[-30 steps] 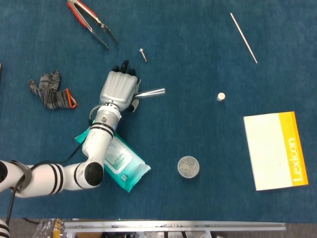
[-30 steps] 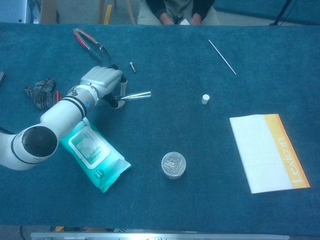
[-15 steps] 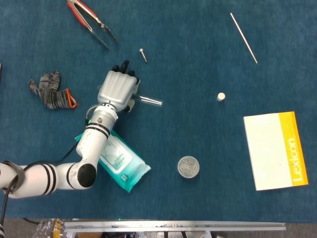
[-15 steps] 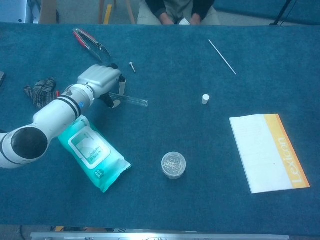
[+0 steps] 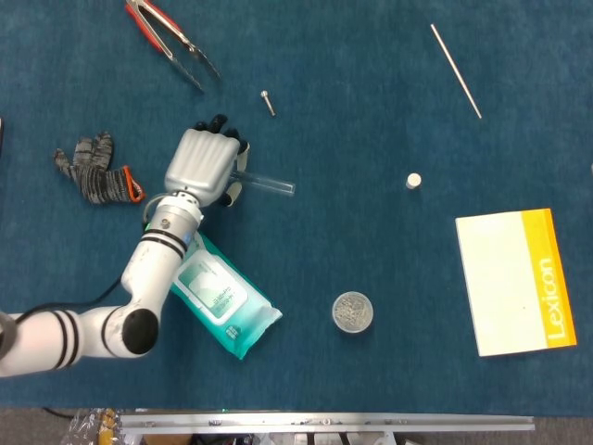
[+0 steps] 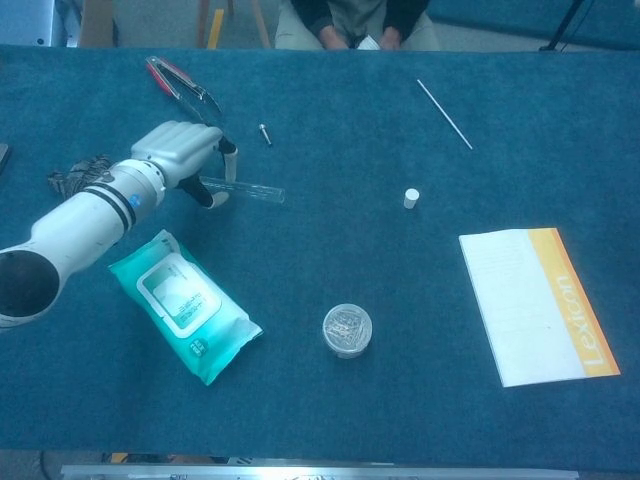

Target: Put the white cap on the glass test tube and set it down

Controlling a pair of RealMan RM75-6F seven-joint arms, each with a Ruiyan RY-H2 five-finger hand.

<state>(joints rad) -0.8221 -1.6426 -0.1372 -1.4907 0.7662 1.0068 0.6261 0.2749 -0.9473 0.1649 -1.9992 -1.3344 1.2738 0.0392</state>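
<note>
Blue table [image 5: 371, 111] filling most of both views, its near edge visible in each. Left arm [image 6: 70, 235] reaching in from the near left, its shoulder end cropped out of frame. Yellow-edged pad [image 5: 515, 280] at the right, lying flat. Wipes pack [image 5: 218, 301] near left, partly covered by the forearm in the head view, fully clear of it in the chest view. Left hand [image 5: 199, 165] seen mostly from the back, fingers curled down around the left end of the tube [image 5: 269, 184]; hold looks closed on it, though the contact itself sits hidden beneath the palm. Tube lying nearly level, pointing right, clear glass faint against the cloth and hard to trace. Glove [image 5: 95, 170] far left, bunched up, partly hidden behind the wrist in the chest view. Tongs [image 5: 171, 42] at the far left, clipped by the top edge in the head view. Thin rod [image 5: 456, 70] far right. Round tin [image 5: 353, 312] near the middle, contents unreadable. Cap [image 5: 413, 181] standing alone, well apart to the right of the tube. Small screw [image 5: 268, 101] just beyond the hand. Right hand nowhere in either view.
</note>
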